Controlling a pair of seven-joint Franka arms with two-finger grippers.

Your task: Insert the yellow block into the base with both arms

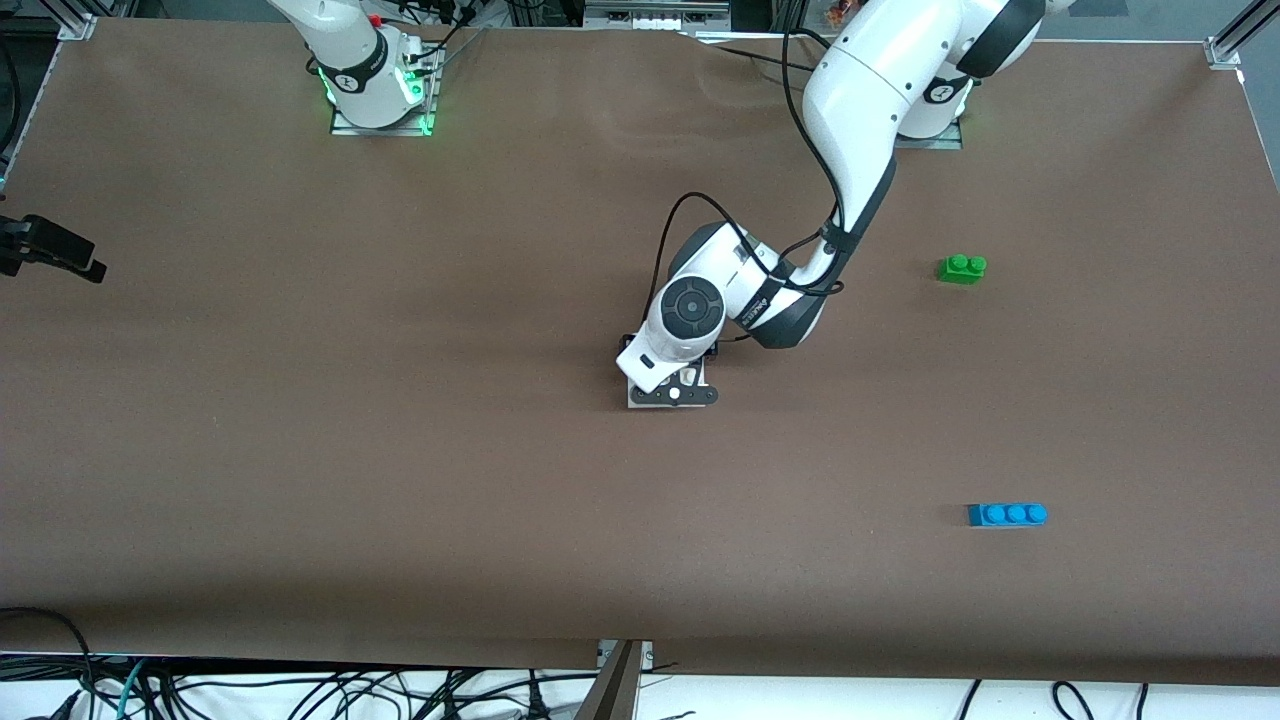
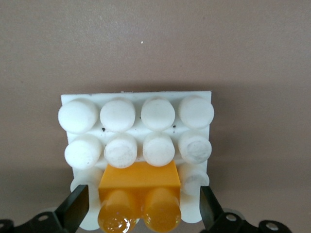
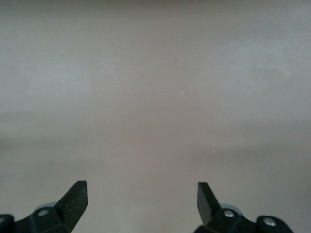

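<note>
The yellow block [image 2: 140, 177] sits on the white base [image 2: 136, 96], in the middle of the second stud row from the back, studs up. My left gripper [image 2: 142, 196] is open right over it, with its fingers [image 2: 77, 206] apart from the block on either side. In the front view the left gripper [image 1: 672, 390] hangs low over the table's middle and hides the block and most of the base. My right gripper [image 3: 142, 190] is open and empty over bare brown table. It is at the left edge of the front view.
A green two-stud brick [image 1: 962, 268] lies toward the left arm's end of the table. A blue three-stud brick [image 1: 1008, 514] lies nearer the front camera at that end. The right arm's base [image 1: 372, 70] stands at the table's back edge.
</note>
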